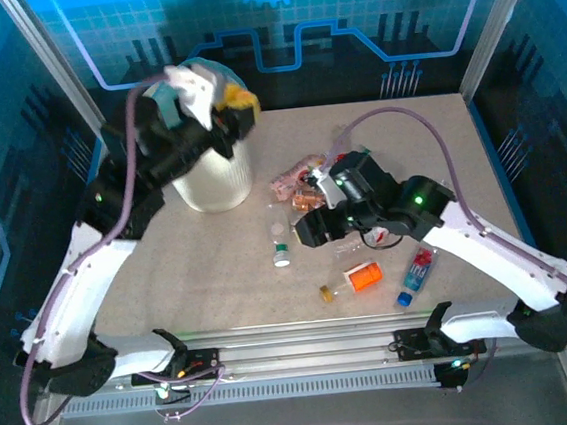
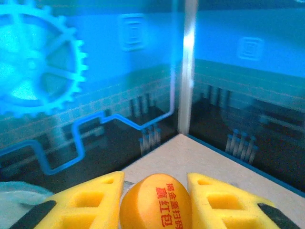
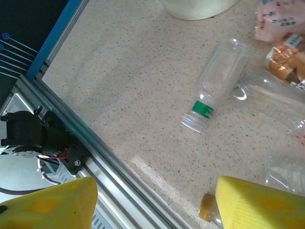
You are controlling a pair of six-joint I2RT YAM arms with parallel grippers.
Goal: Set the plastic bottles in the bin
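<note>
My left gripper [image 2: 153, 177] is shut on a plastic bottle; its orange cap [image 2: 155, 202] with red print sits tight between the yellow fingers [image 2: 90, 200]. From above, that gripper [image 1: 236, 105] hangs over the rim of the white ribbed bin [image 1: 215, 179]. My right gripper [image 3: 155, 205] is open and empty, well above the middle of the table. A clear bottle with a green ring [image 3: 214, 81] lies ahead of it, and an amber-capped bottle [image 3: 206, 206] lies by its right finger. A pink wrapper and more bottles lie on the table: orange-labelled [image 1: 362, 276], blue-capped [image 1: 417, 275].
A brown foil wrapper and a crumpled clear bottle [image 3: 271, 95] lie to the right of the green-ringed bottle. The aluminium front rail [image 3: 109, 167] runs well away from the right gripper. Blue enclosure walls [image 2: 95, 71] and a corner post [image 2: 185, 67] stand behind the bin.
</note>
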